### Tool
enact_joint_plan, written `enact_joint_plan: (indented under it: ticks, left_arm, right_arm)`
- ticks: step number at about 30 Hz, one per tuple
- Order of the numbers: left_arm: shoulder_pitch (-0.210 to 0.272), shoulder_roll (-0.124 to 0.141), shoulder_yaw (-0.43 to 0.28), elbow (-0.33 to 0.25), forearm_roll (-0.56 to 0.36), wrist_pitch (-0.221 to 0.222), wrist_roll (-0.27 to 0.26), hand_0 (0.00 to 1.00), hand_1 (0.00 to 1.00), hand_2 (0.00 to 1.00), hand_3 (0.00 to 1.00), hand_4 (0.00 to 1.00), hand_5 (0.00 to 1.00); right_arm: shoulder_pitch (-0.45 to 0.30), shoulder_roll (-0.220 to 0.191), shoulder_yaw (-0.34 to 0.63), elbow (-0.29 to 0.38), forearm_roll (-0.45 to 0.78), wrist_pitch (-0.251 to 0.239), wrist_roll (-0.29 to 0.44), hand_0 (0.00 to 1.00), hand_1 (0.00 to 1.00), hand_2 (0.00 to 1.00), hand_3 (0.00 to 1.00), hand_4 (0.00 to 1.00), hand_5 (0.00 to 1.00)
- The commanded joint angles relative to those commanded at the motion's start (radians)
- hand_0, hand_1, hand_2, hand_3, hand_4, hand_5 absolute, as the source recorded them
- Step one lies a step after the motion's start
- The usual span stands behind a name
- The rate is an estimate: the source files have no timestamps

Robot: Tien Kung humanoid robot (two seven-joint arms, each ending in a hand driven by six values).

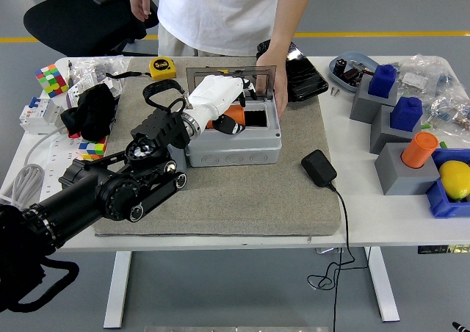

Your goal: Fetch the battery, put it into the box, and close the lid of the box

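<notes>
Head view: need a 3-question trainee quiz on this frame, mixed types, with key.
1. True or false: the lid of the grey box is shut.
2. Whose hand rests on the box's right rear corner? A) the robot's right hand B) a person's hand C) nobody's
3. Fill in: the robot's left hand is open over an ____ battery in the box opening.

Key: 1 false, the lid stands upright at the back. 2 B. 3 orange.
</notes>
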Motion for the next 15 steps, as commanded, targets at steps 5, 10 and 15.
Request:
enact_joint_plan:
  ticks: [5, 10, 15]
  left_arm:
    - [0.007, 0.000, -0.012, -0.019, -0.008, 0.000, -0.007, 0.514, 0.561, 0.511, 0.697, 0.998, 0.094]
    - [0.023, 0.000, -0.034, -0.083, -0.044, 0.030, -0.068, 0.451, 0.542, 0.505, 0.672, 0.998, 0.115]
    - [0.039, 0.000, -0.094, -0.135, -0.075, 0.052, -0.136, 0.573, 0.578, 0.530, 0.608, 0.996, 0.258]
  right_arm:
    - [0.000, 0.001, 0.006, 0.000, -0.002, 0.001, 0.001, 0.577, 0.627, 0.654, 0.548, 0.944, 0.489]
    - [-0.004, 0.001, 0.012, 0.000, -0.003, 0.001, 0.001, 0.575, 0.627, 0.654, 0.548, 0.944, 0.489]
    - [-0.005, 0.002, 0.012, 0.000, -0.002, 0.001, 0.001, 0.577, 0.627, 0.654, 0.548, 0.944, 0.489]
